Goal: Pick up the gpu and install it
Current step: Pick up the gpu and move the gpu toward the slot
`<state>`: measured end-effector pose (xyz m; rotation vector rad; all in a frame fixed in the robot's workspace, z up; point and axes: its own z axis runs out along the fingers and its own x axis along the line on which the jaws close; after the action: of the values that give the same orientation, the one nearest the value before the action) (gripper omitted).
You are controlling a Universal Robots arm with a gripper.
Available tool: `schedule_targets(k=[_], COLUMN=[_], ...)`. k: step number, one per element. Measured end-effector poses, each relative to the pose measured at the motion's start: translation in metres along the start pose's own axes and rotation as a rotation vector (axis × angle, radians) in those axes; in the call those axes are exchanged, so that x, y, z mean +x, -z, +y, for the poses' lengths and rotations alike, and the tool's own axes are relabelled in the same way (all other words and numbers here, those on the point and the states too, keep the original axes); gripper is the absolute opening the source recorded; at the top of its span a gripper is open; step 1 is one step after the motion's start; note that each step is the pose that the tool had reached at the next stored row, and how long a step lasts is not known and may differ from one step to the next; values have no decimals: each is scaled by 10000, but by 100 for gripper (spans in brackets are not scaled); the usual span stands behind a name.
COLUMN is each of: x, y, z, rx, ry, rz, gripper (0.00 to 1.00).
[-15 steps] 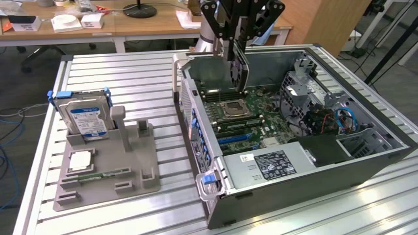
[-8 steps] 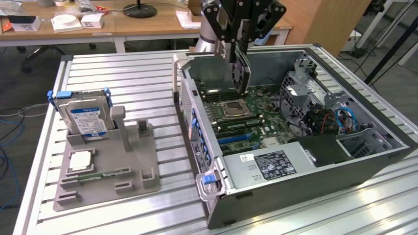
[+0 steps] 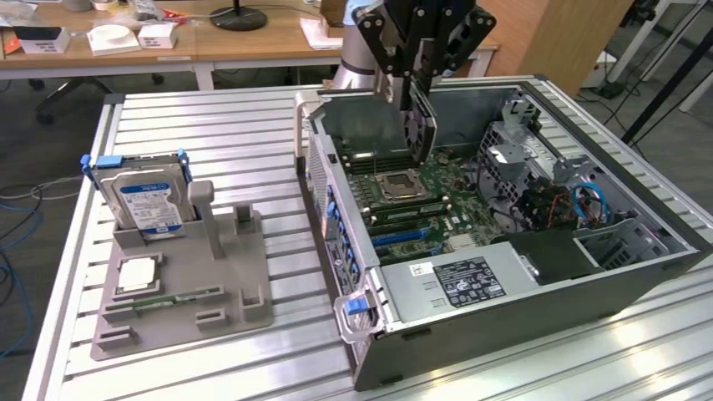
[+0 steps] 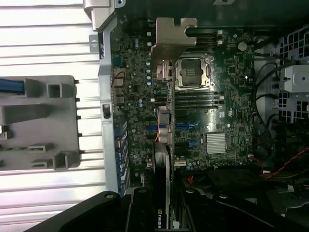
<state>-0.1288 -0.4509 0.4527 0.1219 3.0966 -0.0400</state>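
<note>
Slatted table (image 3: 200,125), desks (image 3: 223,46) behind — gripper (image 3: 410,90) holds gpu (image 3: 423,134).

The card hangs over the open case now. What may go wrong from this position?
The gpu hangs from the pincer over the motherboard, near the bare CPU socket; if it slips, it might damage the socket. Lowered off line from the blue slots, its metal bracket might scrape the board.

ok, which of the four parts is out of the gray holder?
The gpu, held upright over the open case; the hard drive, CPU and RAM stick sit in the holder.
</note>
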Motion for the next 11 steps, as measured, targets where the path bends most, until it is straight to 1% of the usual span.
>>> schedule_targets(k=[11], x=[-107], y=[-55], z=[10], rx=[-9], ry=[-3], rz=[-114], gripper=[26])
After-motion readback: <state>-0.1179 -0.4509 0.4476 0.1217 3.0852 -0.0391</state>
